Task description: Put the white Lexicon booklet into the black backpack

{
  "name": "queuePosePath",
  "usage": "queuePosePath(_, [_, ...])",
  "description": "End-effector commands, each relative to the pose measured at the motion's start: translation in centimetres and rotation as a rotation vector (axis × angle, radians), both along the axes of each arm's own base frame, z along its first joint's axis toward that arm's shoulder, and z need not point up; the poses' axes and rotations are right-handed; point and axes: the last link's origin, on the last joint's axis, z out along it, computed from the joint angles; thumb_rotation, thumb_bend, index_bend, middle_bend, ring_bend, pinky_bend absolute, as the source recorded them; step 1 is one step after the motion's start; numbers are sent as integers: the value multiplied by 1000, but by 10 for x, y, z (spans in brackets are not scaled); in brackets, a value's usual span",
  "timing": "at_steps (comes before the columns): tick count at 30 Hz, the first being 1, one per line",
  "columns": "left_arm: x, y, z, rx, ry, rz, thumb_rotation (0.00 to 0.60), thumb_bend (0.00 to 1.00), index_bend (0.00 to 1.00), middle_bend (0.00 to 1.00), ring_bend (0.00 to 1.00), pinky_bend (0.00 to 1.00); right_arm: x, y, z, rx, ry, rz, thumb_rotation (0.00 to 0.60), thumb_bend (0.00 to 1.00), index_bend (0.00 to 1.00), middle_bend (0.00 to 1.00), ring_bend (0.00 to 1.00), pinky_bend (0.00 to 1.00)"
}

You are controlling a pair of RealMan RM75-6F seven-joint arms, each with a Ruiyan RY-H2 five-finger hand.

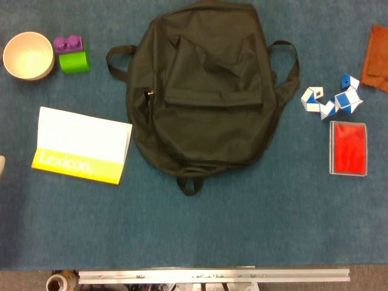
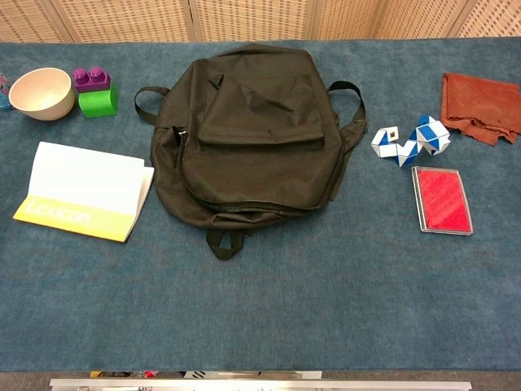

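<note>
Booklet lying left of the backpack, neither hand in either view

The white Lexicon booklet [image 1: 82, 144] lies flat on the blue table [image 1: 242, 224], yellow title band toward the near edge, just left of the black backpack [image 1: 203, 91] and apart from it. The backpack lies flat, its pockets closed. No fingers show, so their spread and hold cannot be told, nor places set against them. Behind the booklet: a cream bowl [image 1: 28, 55], purple and green blocks [image 1: 73, 54]. Right of the backpack: a blue-white twist puzzle [image 1: 332, 100], a red case [image 1: 348, 148], a rust cloth [image 1: 376, 57]
</note>
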Motion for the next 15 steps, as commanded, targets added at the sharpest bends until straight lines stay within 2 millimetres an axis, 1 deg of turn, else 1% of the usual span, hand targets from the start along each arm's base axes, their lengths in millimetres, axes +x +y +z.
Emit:
queuePosePath(1, [0,0,-1,-2,2,-2,600,295,205,190,174,226,0,0,1,-3,-3,2,600,188,192,316,272,404])
queuePosePath(7, [1,3,-4,-29,6,-19,600,296,204,192,174,226,1,-2,6,-24,-15,1,600,188,192,316,272,404])
queuePosePath(15, [3,12,-16,-166,40,-91,600,295,204,189,174,226,7,-8,17,-70,-14,8,600,188,192,316,272,404])
